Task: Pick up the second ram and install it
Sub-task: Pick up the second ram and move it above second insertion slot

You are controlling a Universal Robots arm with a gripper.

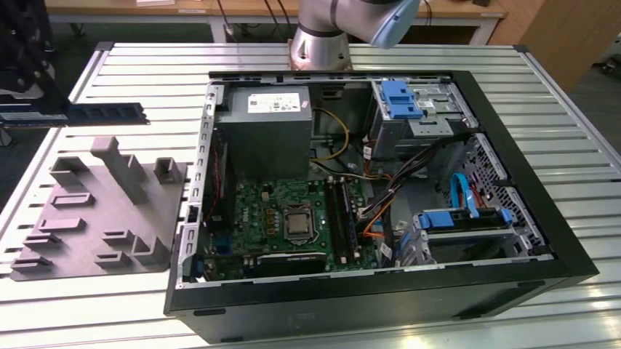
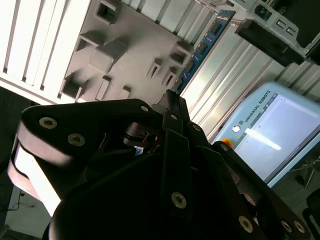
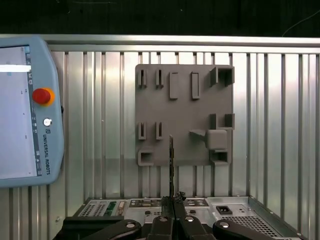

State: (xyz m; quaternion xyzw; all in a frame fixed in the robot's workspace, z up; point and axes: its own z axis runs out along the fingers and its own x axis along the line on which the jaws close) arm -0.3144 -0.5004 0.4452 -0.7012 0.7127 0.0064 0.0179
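My gripper (image 3: 172, 199) is shut on the second ram (image 3: 171, 160), a thin stick seen edge-on and reaching out from the fingertips. In the second wrist view the same ram (image 2: 200, 50) shows its blue face with dark chips, running out from the gripper (image 2: 172, 97). The gripper hangs high above the slatted table, over the grey fixture plate (image 3: 185, 105) and just outside the rear panel of the computer case (image 3: 200, 205). In the exterior view the open case (image 1: 543, 240) holds the green motherboard (image 1: 281, 211) with its long black slots (image 1: 339, 218).
The grey fixture plate (image 1: 97, 218) lies at the exterior view's left of the case. A dark stick (image 1: 107, 113) beyond it is the ram, held up in my black gripper (image 1: 25, 51). A teach pendant (image 3: 20, 110) rests beside the plate. The grey power-supply box (image 1: 264, 138), cables and blue drive brackets crowd the case.
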